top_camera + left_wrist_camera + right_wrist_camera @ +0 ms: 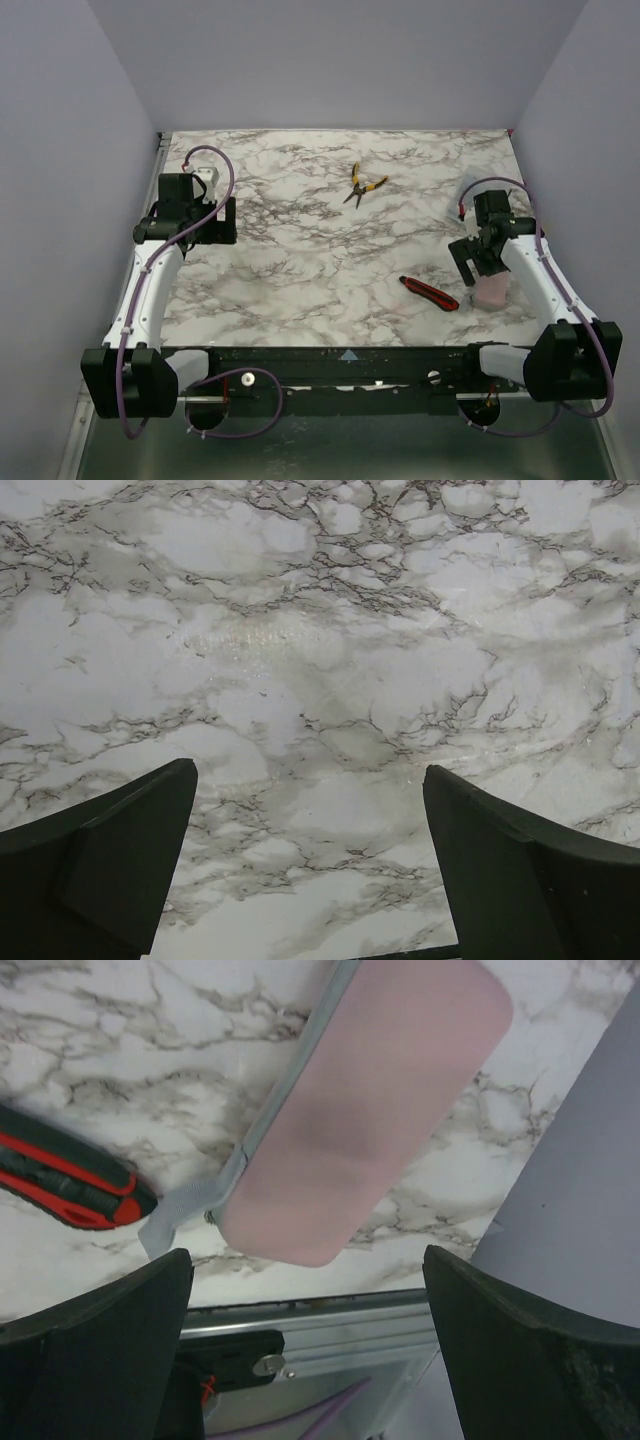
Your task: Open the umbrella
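Marble-patterned table [300,262], plain grey walls on three sides. Left gripper [310,770] hangs over bare marble at the left, jaws spread wide, nothing between them. Yellow-handled pliers [362,185] lie towards the far middle. A red-and-black utility knife [430,293] lies near the right front edge, just beside a pale pink oblong case [370,1100] with a grey strap [175,1215]. Right gripper [308,1255] hangs over that case, jaws wide apart, grasping nothing. The umbrella's whereabouts cannot be told.

On the marble table [300,270], pliers with yellow handles [360,186] lie toward the far side. A red-and-black utility knife [430,292] lies near a pale pink case [492,293], which is close to the right gripper [482,266].
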